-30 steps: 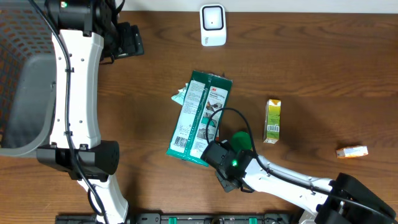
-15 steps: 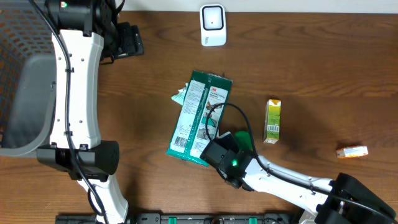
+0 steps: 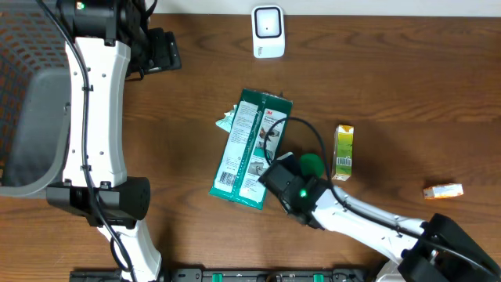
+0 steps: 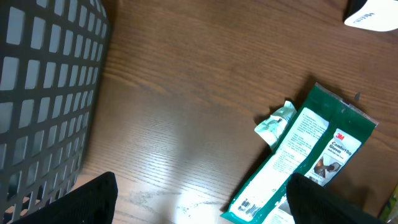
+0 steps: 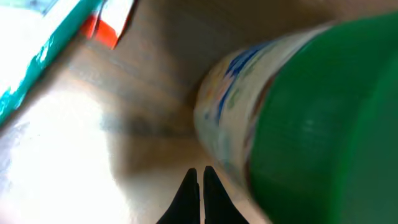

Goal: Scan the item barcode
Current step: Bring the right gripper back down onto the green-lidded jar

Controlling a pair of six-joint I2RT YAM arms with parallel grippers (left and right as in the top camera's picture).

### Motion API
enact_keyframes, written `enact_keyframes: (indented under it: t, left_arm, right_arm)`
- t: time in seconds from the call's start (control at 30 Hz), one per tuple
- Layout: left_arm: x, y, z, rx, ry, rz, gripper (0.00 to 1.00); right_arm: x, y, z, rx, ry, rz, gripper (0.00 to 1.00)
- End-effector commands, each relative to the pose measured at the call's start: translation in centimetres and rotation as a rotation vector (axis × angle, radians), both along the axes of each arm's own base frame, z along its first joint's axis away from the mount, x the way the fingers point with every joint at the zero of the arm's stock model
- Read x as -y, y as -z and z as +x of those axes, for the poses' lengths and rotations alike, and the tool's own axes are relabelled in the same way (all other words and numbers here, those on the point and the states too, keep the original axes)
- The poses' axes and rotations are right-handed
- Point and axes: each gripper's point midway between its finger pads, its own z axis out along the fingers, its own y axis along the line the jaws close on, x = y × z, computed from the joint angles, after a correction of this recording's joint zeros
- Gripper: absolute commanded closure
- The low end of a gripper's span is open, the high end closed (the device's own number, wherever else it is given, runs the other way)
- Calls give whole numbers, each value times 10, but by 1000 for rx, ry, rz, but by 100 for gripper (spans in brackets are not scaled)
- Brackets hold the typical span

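A white barcode scanner (image 3: 268, 31) stands at the table's far edge; its corner (image 4: 372, 14) shows in the left wrist view. A green-lidded container (image 3: 311, 164) lies beside the flat green glove package (image 3: 252, 149), and it fills the right wrist view (image 5: 305, 106). My right gripper (image 5: 200, 180) is shut with nothing between its fingers, its tips close to the left of the container; in the overhead view the wrist hides it. My left gripper (image 4: 202, 205) hangs open high over the table at the far left (image 3: 160, 51), holding nothing. The package's barcode (image 4: 249, 205) faces up.
A dark mesh basket (image 3: 23, 102) fills the left side, and its wall (image 4: 43, 93) shows in the left wrist view. A small green juice carton (image 3: 343, 153) lies right of the container. An orange box (image 3: 443, 190) lies at the right. A crumpled scrap (image 4: 277, 121) pokes out beside the package.
My right wrist has moved toward the far side along the package's right edge, and the green-lidded container has shifted a little the same way. The left arm has not moved.
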Motion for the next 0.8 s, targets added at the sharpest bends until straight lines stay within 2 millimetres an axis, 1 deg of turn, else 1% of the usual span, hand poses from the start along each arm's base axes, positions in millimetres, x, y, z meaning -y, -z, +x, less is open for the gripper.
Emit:
enact_keyframes:
  t: [0.0, 0.1, 0.13, 0.17, 0.2, 0.23, 0.33, 0.37, 0.4, 0.5, 0.63, 0.7, 0.77]
  left_arm:
    - [-1, -6, -4, 13, -9, -1, 13]
    - [-1, -6, -4, 13, -10, -1, 13]
    - [-1, -6, -4, 13, -10, -1, 13]
    - [-1, -6, -4, 13, -10, -1, 13]
    - [-1, -6, -4, 13, -10, -1, 13]
    - [-1, -6, -4, 13, -10, -1, 13]
    - [-1, -6, -4, 13, -10, -1, 13]
    - [-1, -6, -4, 13, -10, -1, 13]
    - [-1, -6, -4, 13, -10, -1, 13]
    - [-1, -6, -4, 13, -10, -1, 13]
    - [-1, -6, -4, 13, -10, -1, 13]
    - [-1, -6, -4, 13, -10, -1, 13]
    - [-1, -6, -4, 13, -9, -1, 13]
  right_arm:
    - [-40, -28, -14, -108, -65, 201, 94]
    - [-38, -54, -14, -91, -32, 233, 86]
    - [-35, -68, -14, -74, -24, 253, 82]
    - [-32, -77, -13, -64, -2, 270, 74]
    - [-29, -84, -13, -55, 19, 286, 63]
    - [-25, -92, -13, -43, 47, 305, 56]
    - [-11, -107, -10, -12, 130, 346, 22]
    - [-5, -110, -9, -3, 165, 347, 16]
    - [2, -111, -8, 9, 211, 341, 13]
    - [14, -104, -6, 19, 307, 326, 12]
    - [36, -81, -8, 48, 485, 280, 7]
    - [42, -68, -9, 61, 525, 269, 6]
    - [43, -57, -6, 86, 521, 279, 5]
